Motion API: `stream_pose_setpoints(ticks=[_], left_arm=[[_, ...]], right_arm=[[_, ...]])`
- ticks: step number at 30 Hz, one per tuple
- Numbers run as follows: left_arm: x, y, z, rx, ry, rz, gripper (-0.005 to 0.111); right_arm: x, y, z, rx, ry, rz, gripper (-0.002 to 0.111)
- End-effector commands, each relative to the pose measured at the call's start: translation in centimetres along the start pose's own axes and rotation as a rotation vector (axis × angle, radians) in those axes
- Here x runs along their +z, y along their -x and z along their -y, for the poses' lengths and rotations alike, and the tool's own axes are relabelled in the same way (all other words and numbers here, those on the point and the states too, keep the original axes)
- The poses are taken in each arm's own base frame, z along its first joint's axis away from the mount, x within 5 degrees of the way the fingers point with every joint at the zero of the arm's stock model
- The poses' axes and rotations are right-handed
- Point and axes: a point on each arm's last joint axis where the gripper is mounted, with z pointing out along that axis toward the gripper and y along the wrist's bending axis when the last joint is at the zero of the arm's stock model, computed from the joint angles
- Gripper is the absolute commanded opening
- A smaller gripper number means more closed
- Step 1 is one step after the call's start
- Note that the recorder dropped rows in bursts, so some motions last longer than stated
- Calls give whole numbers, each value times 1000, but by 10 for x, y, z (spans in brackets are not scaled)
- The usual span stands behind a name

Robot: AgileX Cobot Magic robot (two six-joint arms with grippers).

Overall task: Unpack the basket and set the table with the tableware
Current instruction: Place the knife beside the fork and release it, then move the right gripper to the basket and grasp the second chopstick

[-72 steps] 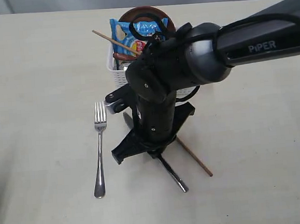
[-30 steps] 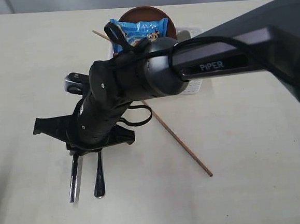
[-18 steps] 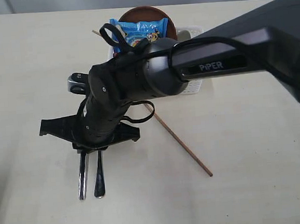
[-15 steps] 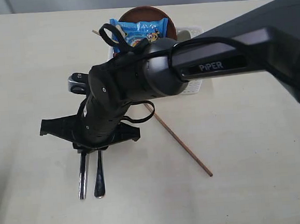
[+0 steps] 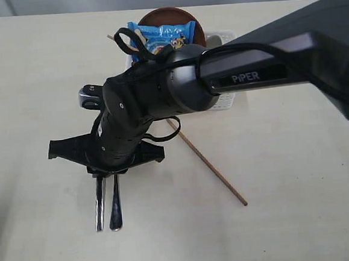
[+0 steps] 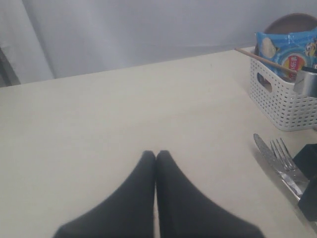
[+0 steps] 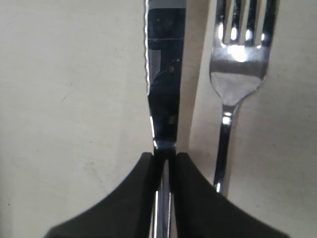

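My right gripper (image 5: 103, 174) reaches across to the left of the table (image 5: 32, 87) and is shut on the steel knife (image 5: 99, 208). Its fingers (image 7: 148, 171) pinch the knife (image 7: 166, 99) where blade meets handle. The knife lies parallel to the fork (image 5: 115, 209), close beside it. In the right wrist view the fork (image 7: 237, 79) lies flat on the table. One brown chopstick (image 5: 207, 161) lies on the table; another (image 5: 111, 37) sticks out of the white basket (image 5: 228, 99). A brown plate (image 5: 165, 13) stands in the basket. My left gripper (image 6: 156, 154) is shut and empty above bare table.
A blue snack packet (image 5: 167, 34) leans against the plate in the basket. The right arm's thick body (image 5: 159, 95) hides most of the basket and the knife blade. In the left wrist view the basket (image 6: 282, 101) stands just beyond the knife (image 6: 261, 148) and fork (image 6: 282, 151).
The right gripper carried the knife from beside the chopstick leftward to the fork. In the last second the knife shifted slightly right and straightened parallel to the fork.
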Motion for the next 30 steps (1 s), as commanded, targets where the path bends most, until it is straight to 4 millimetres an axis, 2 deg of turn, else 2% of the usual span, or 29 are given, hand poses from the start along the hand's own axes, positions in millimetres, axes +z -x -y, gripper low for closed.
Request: stream_pose_setpoints(ticks=[1, 2, 6, 9, 14, 18, 25, 30], left_arm=[[0, 0, 0, -3, 2, 8, 0], [0, 0, 0, -3, 2, 8, 0], [0, 0, 0, -3, 2, 8, 0], [0, 0, 0, -3, 2, 8, 0], [0, 0, 0, -3, 2, 8, 0], [0, 0, 0, -3, 2, 8, 0], [0, 0, 0, -3, 2, 8, 0], [0, 0, 0, -3, 2, 8, 0]], right_arm=[[-1, 3, 0, -4, -1, 9, 30], [-1, 3, 0, 3, -1, 9, 35], [-2, 4, -1, -1, 1, 10, 35], [-7, 10, -9, -40, 24, 26, 35], [-25, 24, -31, -144, 34, 43, 35], [-48, 39, -40, -232, -54, 34, 35], [-96, 73, -26, -277, -252, -8, 35], [-125, 100, -9, -267, -291, 87, 35]])
